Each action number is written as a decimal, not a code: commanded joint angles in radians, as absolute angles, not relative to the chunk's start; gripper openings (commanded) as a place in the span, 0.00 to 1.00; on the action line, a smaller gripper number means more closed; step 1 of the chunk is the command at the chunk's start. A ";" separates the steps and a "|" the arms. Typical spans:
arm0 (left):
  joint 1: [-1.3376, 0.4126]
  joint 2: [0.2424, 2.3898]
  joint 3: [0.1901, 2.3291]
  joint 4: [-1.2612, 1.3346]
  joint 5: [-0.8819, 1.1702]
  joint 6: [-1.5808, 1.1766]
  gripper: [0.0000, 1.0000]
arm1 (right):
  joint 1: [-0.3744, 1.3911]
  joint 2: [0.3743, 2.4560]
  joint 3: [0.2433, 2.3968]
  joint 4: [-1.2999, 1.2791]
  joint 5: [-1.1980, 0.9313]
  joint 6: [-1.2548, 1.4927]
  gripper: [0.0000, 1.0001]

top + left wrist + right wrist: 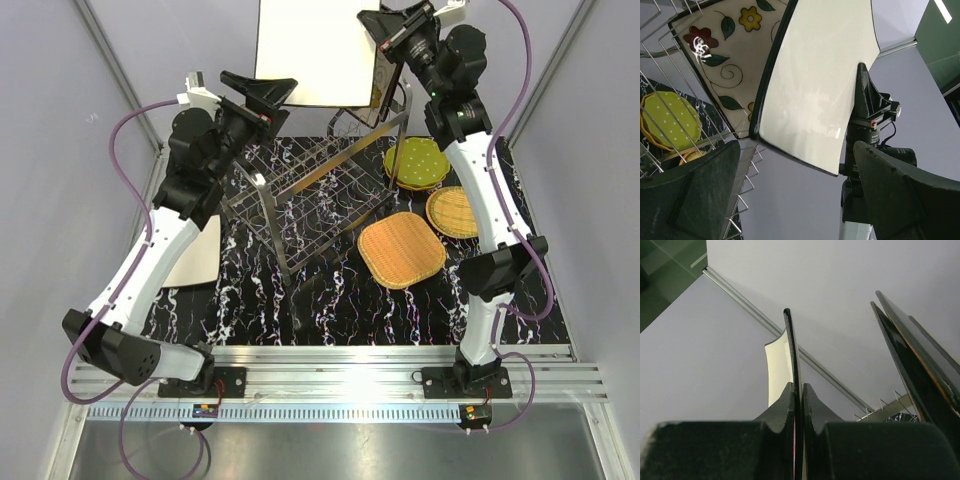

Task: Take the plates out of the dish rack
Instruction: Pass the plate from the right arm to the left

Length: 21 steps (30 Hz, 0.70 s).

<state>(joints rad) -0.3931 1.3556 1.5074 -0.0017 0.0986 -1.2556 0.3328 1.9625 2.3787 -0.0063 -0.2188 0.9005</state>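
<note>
Count so far: one dish rack (318, 198), two wicker plates (400, 250) (453, 211), two plain cream plates (310, 50) (198, 255), one flowered plate (720, 60), one green dotted plate (415, 160), maybe an orange one (651, 142) underneath, hard to tell.

You are working in a robot lab cell, not a kitchen. Plain grey panels (50, 90) wall it in on three sides, held by bare aluminium posts (110, 55). Your two arms (150, 255) are bolted to a slotted metal rail (330, 366) at the counter's near edge, with purple cables (113, 140) looping loose along them. The counter (320, 310) wears a black marbled mat, and only the rack (320, 190) and plates (400, 250) on it look domestic.
</note>
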 commanded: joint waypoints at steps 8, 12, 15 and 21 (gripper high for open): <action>-0.431 1.388 1.574 0.156 0.031 -1.255 0.86 | 0.354 1.813 2.350 0.166 -0.219 1.072 0.00; -0.451 1.393 1.562 0.213 0.003 -1.250 0.75 | 0.382 1.807 2.321 0.179 -0.209 1.084 0.00; -0.451 1.388 1.555 0.233 0.003 -1.246 0.64 | 0.391 1.804 2.312 0.189 -0.209 1.091 0.00; -0.449 1.370 1.531 0.285 -0.028 -1.227 0.19 | 0.397 1.793 2.283 0.206 -0.207 1.085 0.00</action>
